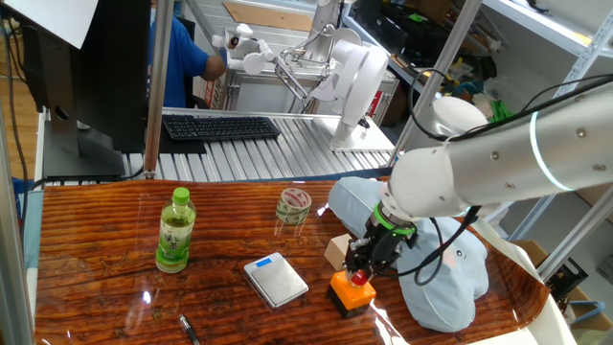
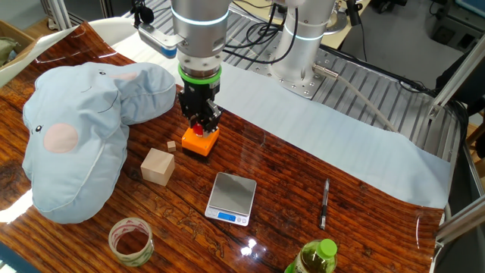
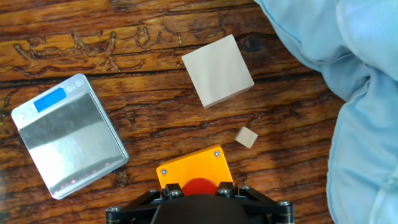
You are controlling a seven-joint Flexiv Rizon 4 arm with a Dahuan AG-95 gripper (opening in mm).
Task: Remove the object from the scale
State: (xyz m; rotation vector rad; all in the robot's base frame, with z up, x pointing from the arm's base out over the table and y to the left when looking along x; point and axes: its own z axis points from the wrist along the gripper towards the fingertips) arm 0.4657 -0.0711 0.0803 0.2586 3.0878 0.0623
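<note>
Orange box [image 2: 201, 139] under hand [image 2: 200, 121]

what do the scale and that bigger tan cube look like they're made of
The scale: its platform looks like brushed metal, silver-grey with a soft sheen and streaky reflections; the housing could be plastic. The tan cube: probably unfinished wood, pale and matte with faint grain, though the material isn't certain.

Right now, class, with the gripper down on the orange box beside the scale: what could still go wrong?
1. The gripper seems to be around the red button on the orange box; lifting away before opening might drag it.
2. The small wooden block and the plush toy lie close; a sideways retreat might knock them.
</note>
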